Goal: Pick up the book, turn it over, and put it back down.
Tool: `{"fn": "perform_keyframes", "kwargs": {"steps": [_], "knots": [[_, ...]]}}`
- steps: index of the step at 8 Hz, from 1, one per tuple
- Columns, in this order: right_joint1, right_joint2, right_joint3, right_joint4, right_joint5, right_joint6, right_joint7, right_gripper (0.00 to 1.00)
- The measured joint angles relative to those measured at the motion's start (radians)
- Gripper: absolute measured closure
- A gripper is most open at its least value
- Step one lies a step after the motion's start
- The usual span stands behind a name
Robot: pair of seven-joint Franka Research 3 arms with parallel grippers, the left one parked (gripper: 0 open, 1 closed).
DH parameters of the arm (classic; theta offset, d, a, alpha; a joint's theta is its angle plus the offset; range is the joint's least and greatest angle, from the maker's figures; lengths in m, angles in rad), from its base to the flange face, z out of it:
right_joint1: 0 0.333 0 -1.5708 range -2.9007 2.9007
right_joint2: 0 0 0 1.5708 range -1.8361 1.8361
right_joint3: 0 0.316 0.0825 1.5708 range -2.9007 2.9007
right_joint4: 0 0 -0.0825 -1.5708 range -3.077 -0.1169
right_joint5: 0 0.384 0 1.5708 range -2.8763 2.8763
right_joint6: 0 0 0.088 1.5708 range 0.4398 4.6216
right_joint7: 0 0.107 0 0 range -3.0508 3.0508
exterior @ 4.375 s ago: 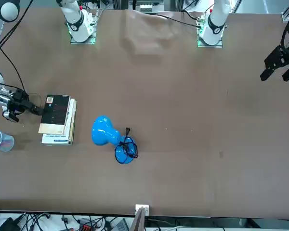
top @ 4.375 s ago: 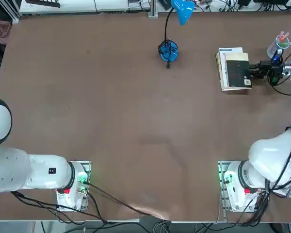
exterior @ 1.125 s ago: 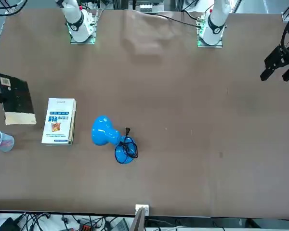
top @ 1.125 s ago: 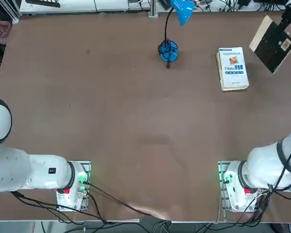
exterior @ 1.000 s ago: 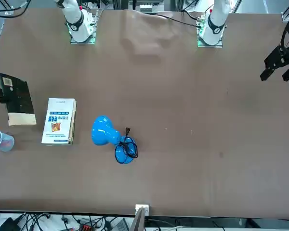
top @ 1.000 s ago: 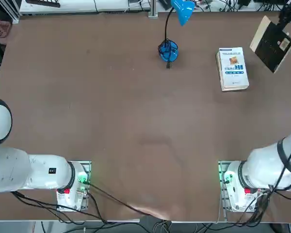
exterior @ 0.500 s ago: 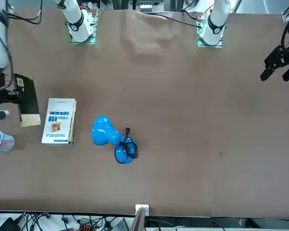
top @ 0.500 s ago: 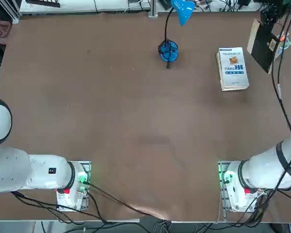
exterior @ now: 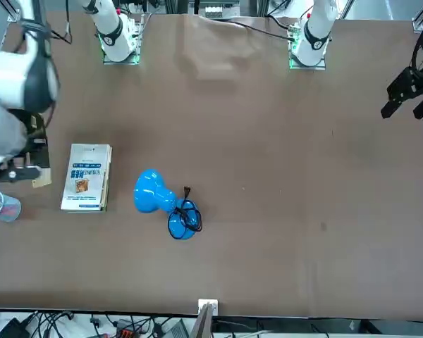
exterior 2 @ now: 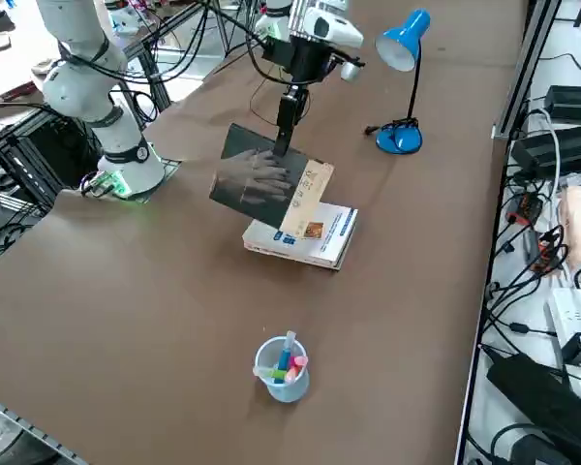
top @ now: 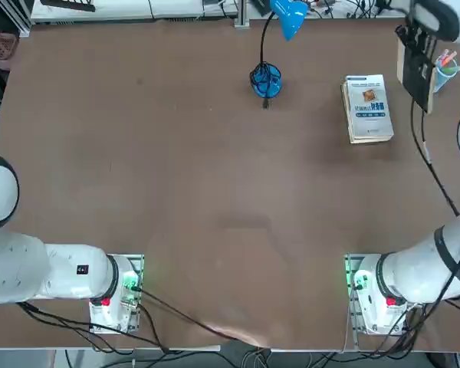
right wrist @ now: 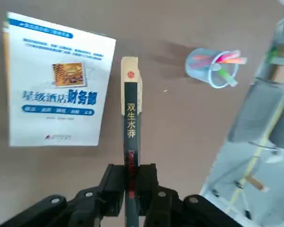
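Book (exterior 2: 267, 181) hangs on edge above the white book (exterior 2: 304, 235); your right gripper (right wrist: 131, 183) is clamped on its dark end. It looks thin, light and floppy, so keep pinching near the spine.

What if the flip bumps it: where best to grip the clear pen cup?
Probably across its round wall, from the side: the pen cup stands upright with markers filling its mouth. The right gripper, above the table, is shut on the book.

A thin dark grey paperback book (exterior 2: 267, 184) with a pale hand picture and tan band, a white book with blue lettering (right wrist: 57, 80), a bright blue desk lamp (exterior 2: 404, 58), a brown tabletop (top: 215, 192).
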Motion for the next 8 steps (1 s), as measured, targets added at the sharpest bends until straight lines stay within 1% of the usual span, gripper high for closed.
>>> {"fn": "perform_keyframes", "kwargs": {"steps": [2,4,6,8], "knots": [[0.077,0.0,0.001,-0.082,-0.138,0.027,0.161,0.89],[0.13,0.003,0.001,-0.132,-0.255,0.03,0.278,0.89],[0.174,0.012,0.002,-0.17,-0.343,0.033,0.379,0.89],[0.199,0.022,0.002,-0.203,-0.413,0.043,0.453,0.89]]}}
